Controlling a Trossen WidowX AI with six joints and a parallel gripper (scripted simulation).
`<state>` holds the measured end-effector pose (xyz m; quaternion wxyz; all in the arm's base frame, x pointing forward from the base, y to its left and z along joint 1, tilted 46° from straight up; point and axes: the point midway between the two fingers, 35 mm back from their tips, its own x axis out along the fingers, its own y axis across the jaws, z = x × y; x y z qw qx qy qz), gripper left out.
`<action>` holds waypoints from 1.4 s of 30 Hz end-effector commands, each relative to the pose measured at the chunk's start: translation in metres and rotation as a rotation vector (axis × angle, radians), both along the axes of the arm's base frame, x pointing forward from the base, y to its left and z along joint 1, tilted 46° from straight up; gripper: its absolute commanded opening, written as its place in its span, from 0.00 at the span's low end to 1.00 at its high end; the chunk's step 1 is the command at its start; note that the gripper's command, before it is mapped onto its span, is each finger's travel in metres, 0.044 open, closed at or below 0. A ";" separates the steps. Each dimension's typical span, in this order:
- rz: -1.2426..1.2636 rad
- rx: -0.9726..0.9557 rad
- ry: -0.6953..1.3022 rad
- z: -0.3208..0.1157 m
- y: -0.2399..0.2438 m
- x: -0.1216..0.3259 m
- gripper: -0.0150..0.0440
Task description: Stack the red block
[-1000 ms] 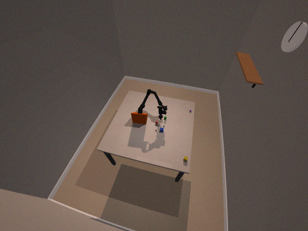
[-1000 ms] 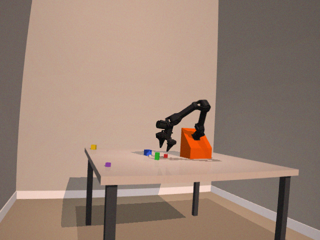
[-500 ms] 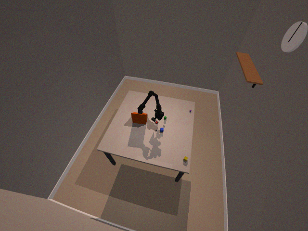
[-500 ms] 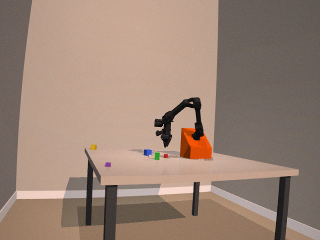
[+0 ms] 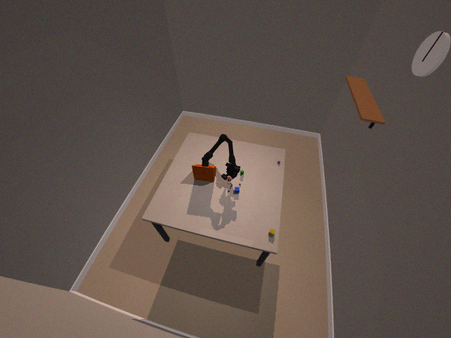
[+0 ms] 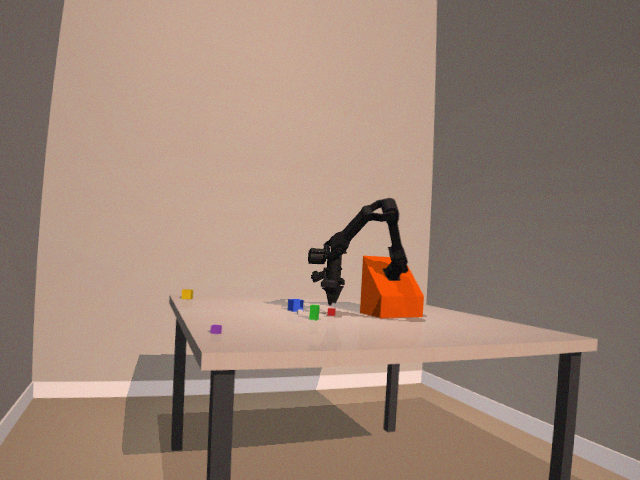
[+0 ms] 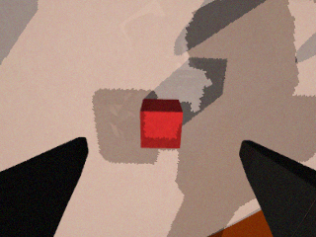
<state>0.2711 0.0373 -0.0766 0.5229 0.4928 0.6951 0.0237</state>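
Note:
The red block (image 5: 229,179) (image 6: 331,312) (image 7: 161,125) sits on the table. The wrist view shows it ahead of and between the fingertips, touching neither. My gripper (image 6: 332,302) (image 7: 165,146) points down above the red block, open and empty. The green tower (image 5: 242,172) (image 6: 314,312) stands upright on the table close beside the red block. It is outside the wrist view. In the top view the fingers are small and hard to make out.
A blue block (image 5: 237,189) (image 6: 294,304) lies near the red block and the tower, with small pale pieces around. The orange wedge-shaped block (image 5: 204,172) (image 6: 401,305) is beside the arm's base. A yellow block (image 5: 271,232) (image 6: 187,293) and a purple block (image 5: 278,162) (image 6: 216,329) lie near table edges.

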 end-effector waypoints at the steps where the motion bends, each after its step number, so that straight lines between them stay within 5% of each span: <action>1: -0.008 0.003 -0.004 -0.002 0.002 0.001 1.00; 37: -0.008 0.005 -0.003 -0.025 0.027 0.002 1.00; 42: -0.008 0.005 -0.003 -0.025 0.027 0.002 0.78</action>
